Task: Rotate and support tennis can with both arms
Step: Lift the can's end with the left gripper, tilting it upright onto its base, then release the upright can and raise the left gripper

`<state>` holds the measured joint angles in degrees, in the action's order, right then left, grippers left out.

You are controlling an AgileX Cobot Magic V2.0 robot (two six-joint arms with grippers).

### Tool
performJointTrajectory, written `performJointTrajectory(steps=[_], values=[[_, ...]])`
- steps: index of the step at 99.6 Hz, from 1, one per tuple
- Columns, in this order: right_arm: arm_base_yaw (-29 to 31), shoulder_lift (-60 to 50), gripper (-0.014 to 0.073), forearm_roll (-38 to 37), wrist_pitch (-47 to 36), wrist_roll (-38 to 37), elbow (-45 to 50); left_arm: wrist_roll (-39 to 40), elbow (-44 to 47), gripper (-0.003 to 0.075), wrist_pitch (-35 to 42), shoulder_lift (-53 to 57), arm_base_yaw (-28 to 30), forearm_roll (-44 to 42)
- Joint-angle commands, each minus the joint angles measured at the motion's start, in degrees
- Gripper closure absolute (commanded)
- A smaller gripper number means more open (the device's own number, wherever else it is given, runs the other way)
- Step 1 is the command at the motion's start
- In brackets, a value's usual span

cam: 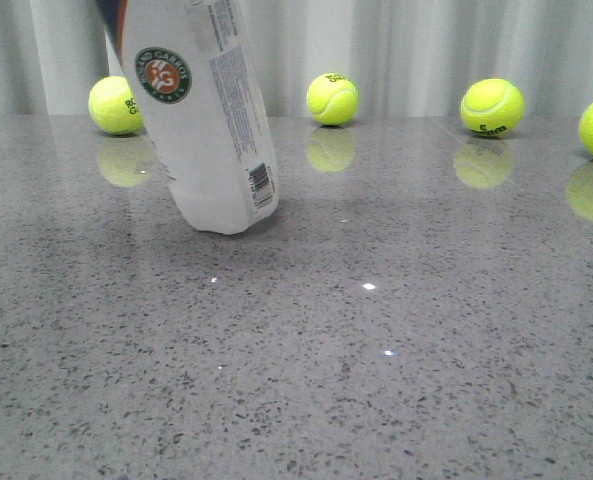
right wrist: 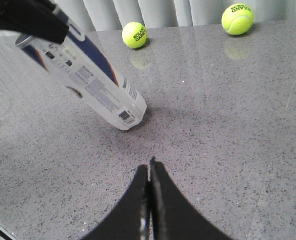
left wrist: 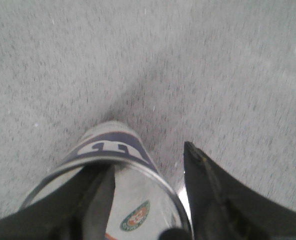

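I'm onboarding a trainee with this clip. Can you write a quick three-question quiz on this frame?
1. True or false: the tennis can lies flat on the table.
2. Which claw grips the can's open rim? A) left claw B) right claw
3. How many tennis balls appear in the front view?

Key:
1. False: it is tilted, lower end on the table.
2. A; the right claw is shut and apart from it.
3. Four.

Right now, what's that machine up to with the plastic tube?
The robot's left tool holds the tennis can by its open top rim, one finger inside and one outside. The can leans, its bottom end resting on the grey table. The right tool is shut and empty, hanging short of the can. Four tennis balls lie behind.
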<state>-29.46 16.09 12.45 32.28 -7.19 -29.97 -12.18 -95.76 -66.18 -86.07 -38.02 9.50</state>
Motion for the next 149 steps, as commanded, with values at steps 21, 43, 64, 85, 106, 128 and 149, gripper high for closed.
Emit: performJointTrajectory(steps=[21,43,64,85,106,128,149], values=[[0.32,0.44,0.0653,0.42,-4.53,0.06,-1.43,0.51,-5.77,0.0395,4.92,-2.02,2.67,7.43],[0.32,0.44,0.0653,0.42,-4.53,0.06,-1.43,0.51,-7.2,0.0395,7.0,-3.31,2.67,8.46],[0.32,0.44,0.0653,0.42,-4.53,0.06,-1.43,-2.24,-7.25,0.0405,10.05,-2.85,2.67,8.55],[0.32,0.44,0.0653,0.42,-4.53,0.06,-1.43,-3.62,-6.25,0.0709,18.67,1.44,2.29,8.43],[0.32,0.44,0.0653,0.42,-4.53,0.06,-1.43,-4.1,4.56,0.0738,29.68,9.16,2.29,8.28],[0.32,0.44,0.0653,0.42,-4.53,0.06,-1.43,-4.1,20.85,0.0738,42.34,19.57,2.29,8.28],[0.32,0.44,0.0653,0.42,-4.53,0.06,-1.43,-4.1,34.88,0.0738,51.02,28.91,2.4,8.17]])
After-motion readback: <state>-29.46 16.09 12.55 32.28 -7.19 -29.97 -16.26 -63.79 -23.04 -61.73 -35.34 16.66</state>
